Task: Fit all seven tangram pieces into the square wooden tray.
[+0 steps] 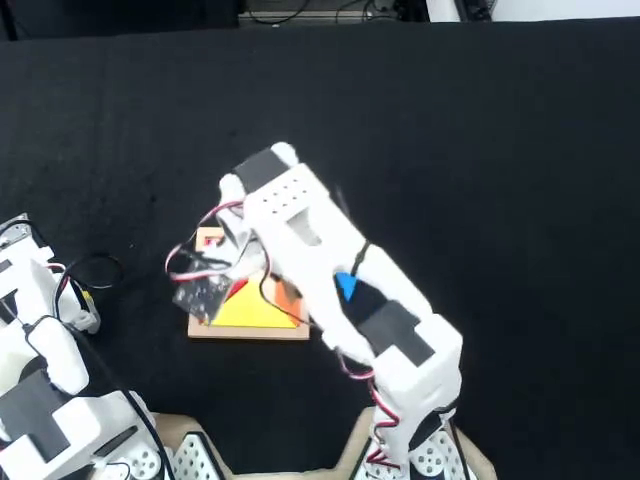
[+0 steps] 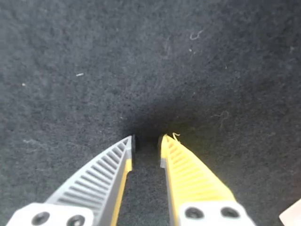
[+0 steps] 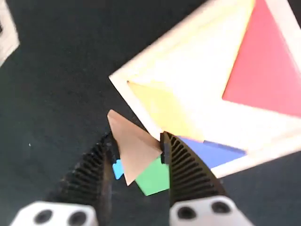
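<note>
The square wooden tray (image 1: 250, 331) lies near the table's front, under the right arm (image 1: 300, 240). A yellow triangle (image 1: 255, 310) lies in it. In the right wrist view the tray (image 3: 263, 153) holds a yellow piece (image 3: 164, 108), a red triangle (image 3: 268, 70) and a blue piece (image 3: 211, 150). My right gripper (image 3: 136, 143) is shut on a tan triangle (image 3: 134, 155), held tilted just outside the tray's corner. A green piece (image 3: 153, 179) and a light-blue piece (image 3: 117, 168) show beneath it. My left gripper (image 2: 146, 141) hangs over bare black cloth, narrowly open and holding nothing.
The left arm (image 1: 40, 390) stands at the front left edge, well clear of the tray. A blue patch (image 1: 345, 287) shows beside the right arm. Loose red and black cables (image 1: 190, 265) hang near the tray. Black cloth (image 1: 480, 150) covers the table.
</note>
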Robot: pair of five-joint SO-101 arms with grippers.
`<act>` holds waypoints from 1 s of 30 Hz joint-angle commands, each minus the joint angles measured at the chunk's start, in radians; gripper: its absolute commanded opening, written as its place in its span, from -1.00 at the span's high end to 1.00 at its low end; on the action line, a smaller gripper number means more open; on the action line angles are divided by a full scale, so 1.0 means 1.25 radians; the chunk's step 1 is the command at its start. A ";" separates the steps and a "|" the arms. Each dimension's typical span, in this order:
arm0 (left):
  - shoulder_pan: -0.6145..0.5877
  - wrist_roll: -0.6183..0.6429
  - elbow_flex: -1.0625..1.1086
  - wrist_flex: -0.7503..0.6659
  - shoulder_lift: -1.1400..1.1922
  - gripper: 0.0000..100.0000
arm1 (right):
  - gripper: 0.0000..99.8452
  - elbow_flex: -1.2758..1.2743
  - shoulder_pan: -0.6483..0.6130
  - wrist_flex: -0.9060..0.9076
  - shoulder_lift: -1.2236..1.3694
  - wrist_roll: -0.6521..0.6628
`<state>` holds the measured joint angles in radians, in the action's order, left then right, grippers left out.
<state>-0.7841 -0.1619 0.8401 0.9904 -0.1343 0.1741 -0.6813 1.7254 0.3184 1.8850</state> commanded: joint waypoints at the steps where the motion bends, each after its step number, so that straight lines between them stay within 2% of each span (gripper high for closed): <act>1: -0.023 0.000 -0.001 -0.011 -0.007 0.79 | 0.98 0.003 -0.029 -0.002 -0.015 0.041; 11: -0.023 0.000 -0.001 -0.011 -0.007 0.79 | 0.98 0.136 -0.039 -0.012 0.186 0.043; 16: -0.023 0.000 0.001 -0.011 -0.007 0.79 | 0.98 0.201 -0.039 -0.012 0.223 0.038; 21: -0.023 0.000 0.001 -0.011 -0.007 0.79 | 0.97 0.211 -0.047 -0.029 0.224 -0.065; 25: -0.023 0.000 0.001 -0.011 -0.007 0.79 | 0.96 0.211 -0.049 -0.033 0.223 -0.086; 27: -0.023 0.000 0.002 -0.011 -0.007 0.79 | 0.85 0.211 -0.050 -0.031 0.223 -0.087; 30: -0.023 0.000 0.002 -0.011 -0.009 0.79 | 0.59 0.211 -0.052 -0.028 0.224 -0.107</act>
<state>-0.7841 -0.1619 0.8401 0.9904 -0.1343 0.3890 -0.7319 1.6932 0.6053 1.7760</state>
